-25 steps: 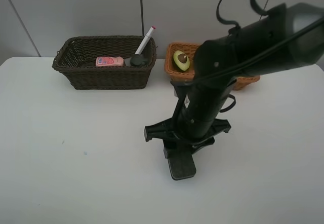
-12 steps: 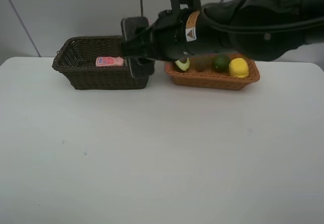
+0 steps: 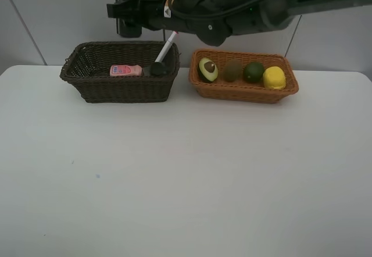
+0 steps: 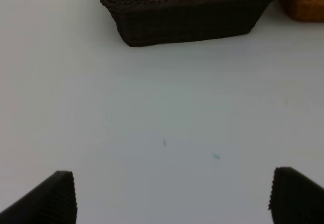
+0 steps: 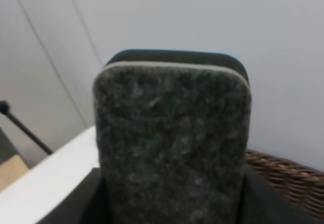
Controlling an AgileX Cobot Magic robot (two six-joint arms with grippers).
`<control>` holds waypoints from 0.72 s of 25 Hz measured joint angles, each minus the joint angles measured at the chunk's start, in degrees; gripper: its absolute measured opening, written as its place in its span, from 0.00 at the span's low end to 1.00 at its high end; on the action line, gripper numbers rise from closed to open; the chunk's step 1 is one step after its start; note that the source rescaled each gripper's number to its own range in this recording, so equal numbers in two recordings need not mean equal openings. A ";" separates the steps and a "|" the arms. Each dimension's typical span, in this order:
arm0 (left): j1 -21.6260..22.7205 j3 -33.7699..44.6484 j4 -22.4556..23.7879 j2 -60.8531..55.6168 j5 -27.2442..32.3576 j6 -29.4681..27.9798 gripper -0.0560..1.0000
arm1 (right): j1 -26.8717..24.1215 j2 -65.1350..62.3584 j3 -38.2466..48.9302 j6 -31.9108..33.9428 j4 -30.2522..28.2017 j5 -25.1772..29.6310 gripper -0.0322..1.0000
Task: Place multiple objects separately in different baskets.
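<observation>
Above the dark brown basket, the black eraser sat clamped in the right gripper fingers, presumably for dropping beside the pink bottle; fruit filled the orange-tan basket; left gripper fingers spread, empty, over the bench.

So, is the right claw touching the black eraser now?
Touching. In the right wrist view the black eraser sits clamped in the right claw; the exterior high view shows it held above the dark basket.
</observation>
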 joint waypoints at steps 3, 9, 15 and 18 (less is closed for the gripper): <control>0.00 0.00 0.00 0.00 0.00 0.00 1.00 | -1.29 5.07 -5.40 0.00 0.06 5.86 0.55; 0.00 0.00 0.00 0.00 0.00 0.00 1.00 | -1.94 6.98 -7.03 0.00 0.06 14.82 0.96; 0.00 0.00 0.00 0.00 0.00 0.00 1.00 | -2.11 1.81 -7.03 0.00 -2.81 27.38 1.00; 0.00 0.00 0.00 0.00 0.00 0.00 1.00 | -3.73 -4.62 -7.23 0.00 -3.48 34.65 1.00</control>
